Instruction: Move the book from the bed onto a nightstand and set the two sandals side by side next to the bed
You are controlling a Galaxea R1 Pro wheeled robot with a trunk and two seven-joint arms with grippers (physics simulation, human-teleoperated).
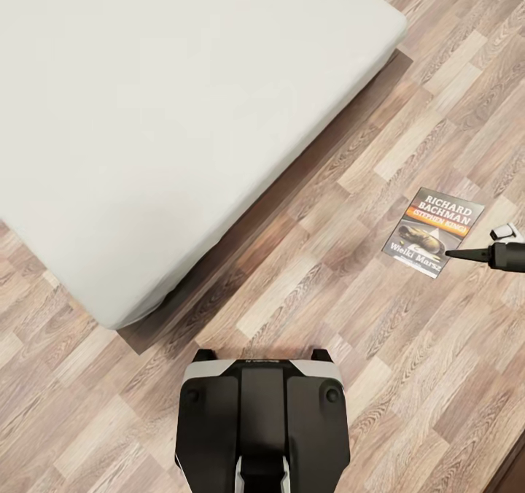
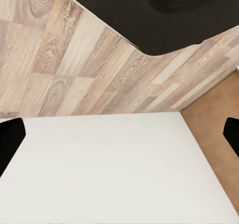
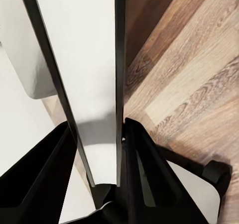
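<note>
Wood-look plank flooring (image 1: 306, 296) runs slantwise across the room, its boards a mix of pale beige and warmer brown, each with plain grain and knots. A dark strip of shadow (image 1: 292, 179) lies on the boards. At the far lower corner sits a sliver of darker brown wood (image 1: 512, 476).

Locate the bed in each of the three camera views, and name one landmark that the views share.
Head view: the bed fills the picture's upper left, its corner pointing toward the robot.
Left wrist view: its pale mattress spans the picture's lower half.
Right wrist view: the pale rounded corner at the picture's upper left is probably the mattress; it is hard to be sure.
Shared landmark: the wooden plank floor bordering the bed.
</note>
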